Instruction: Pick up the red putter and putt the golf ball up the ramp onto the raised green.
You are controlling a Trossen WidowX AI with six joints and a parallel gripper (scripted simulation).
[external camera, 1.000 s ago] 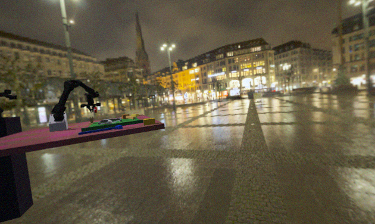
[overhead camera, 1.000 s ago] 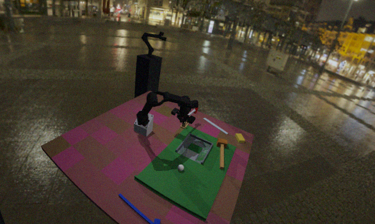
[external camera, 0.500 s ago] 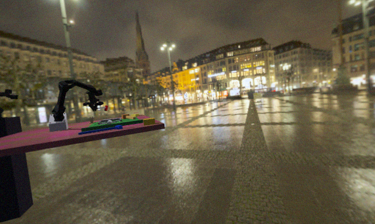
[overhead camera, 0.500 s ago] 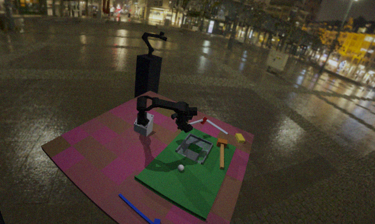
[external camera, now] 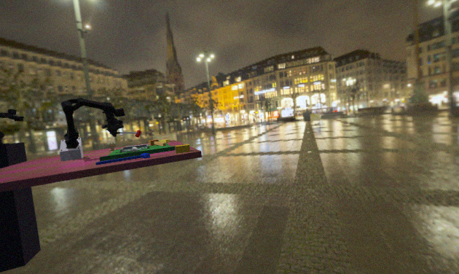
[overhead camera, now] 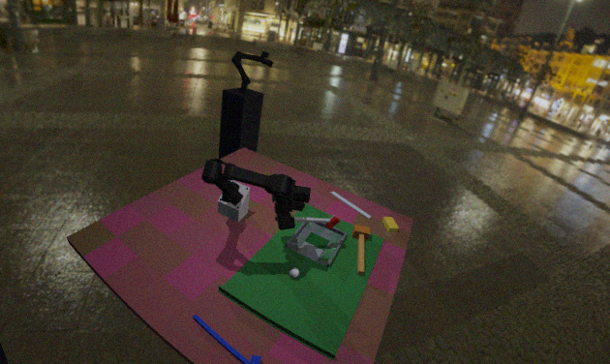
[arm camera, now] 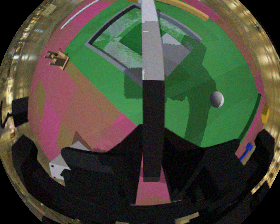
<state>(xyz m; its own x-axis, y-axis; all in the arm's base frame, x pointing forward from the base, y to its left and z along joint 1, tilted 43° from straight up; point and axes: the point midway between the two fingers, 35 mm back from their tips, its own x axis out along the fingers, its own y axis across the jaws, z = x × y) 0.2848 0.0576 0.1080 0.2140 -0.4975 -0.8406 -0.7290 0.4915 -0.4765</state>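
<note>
Wet night plaza — pink table [overhead camera: 145, 234] | jaws grip red putter [overhead camera: 321, 220] | golf ball [overhead camera: 294, 272] on green mat [overhead camera: 310, 297]

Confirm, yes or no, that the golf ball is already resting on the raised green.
No: the golf ball lies on the flat green mat.

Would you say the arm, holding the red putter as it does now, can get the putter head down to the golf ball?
Probably yes: the claw grips the red putter above the raised green, and the golf ball lies unobstructed on the turf nearby.
</note>
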